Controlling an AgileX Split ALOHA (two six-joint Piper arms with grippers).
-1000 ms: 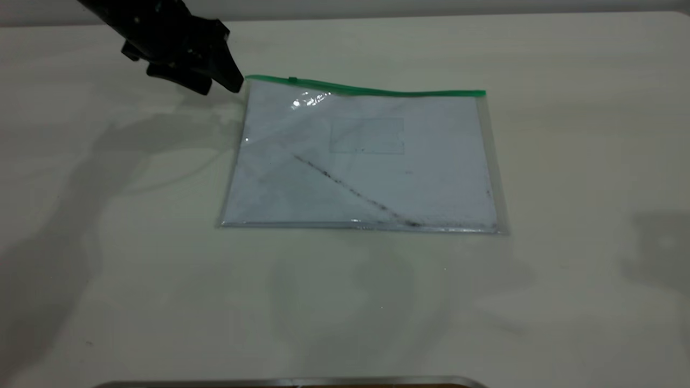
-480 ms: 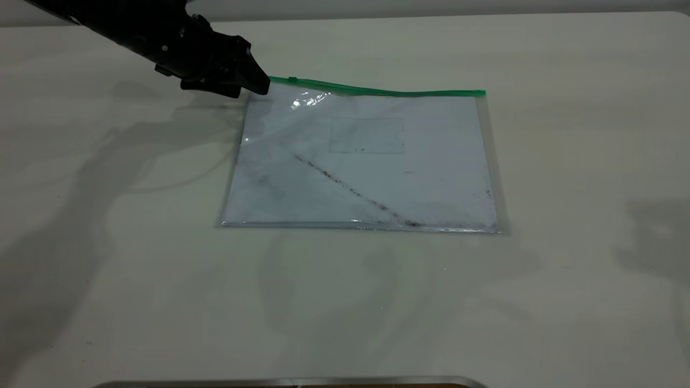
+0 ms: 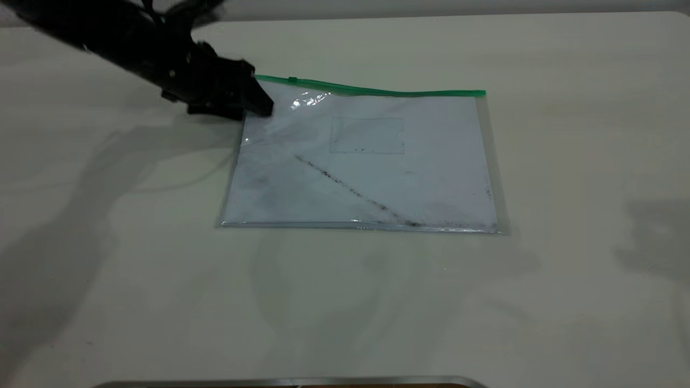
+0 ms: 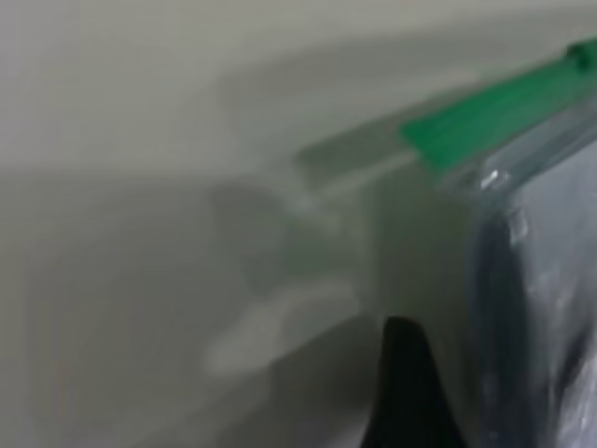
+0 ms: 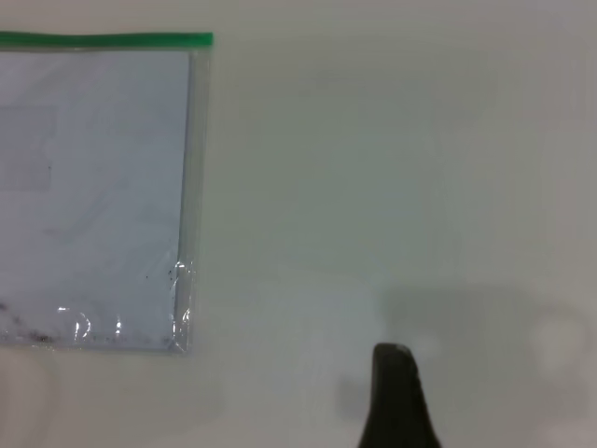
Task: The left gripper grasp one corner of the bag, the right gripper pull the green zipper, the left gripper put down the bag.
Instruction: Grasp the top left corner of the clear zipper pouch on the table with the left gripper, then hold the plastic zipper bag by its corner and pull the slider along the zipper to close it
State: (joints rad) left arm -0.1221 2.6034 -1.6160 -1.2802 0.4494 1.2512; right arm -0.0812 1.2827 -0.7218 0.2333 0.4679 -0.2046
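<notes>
The bag point(image 3: 366, 161), a clear pouch holding a white sheet with a dark diagonal smudge, lies flat on the table. The green zipper point(image 3: 377, 89) runs along its far edge, with the slider tab point(image 3: 292, 80) near the left end. My left gripper point(image 3: 257, 105) is low at the bag's far-left corner point(image 3: 259, 81). In the left wrist view one black finger point(image 4: 401, 383) is outside the bag's short edge, and a dark shape shows through the plastic point(image 4: 499, 308) beside the zipper's end point(image 4: 438, 140); the jaws stand apart. My right gripper point(image 5: 396, 401) hovers over bare table right of the bag point(image 5: 93, 187).
The cream table point(image 3: 582, 161) extends on all sides of the bag. A metal edge point(image 3: 291, 381) runs along the bottom of the exterior view. The arms' shadows fall at the left and right.
My left gripper has moved right and down, from beside the bag's far-left corner onto it. The bag has not shifted.
</notes>
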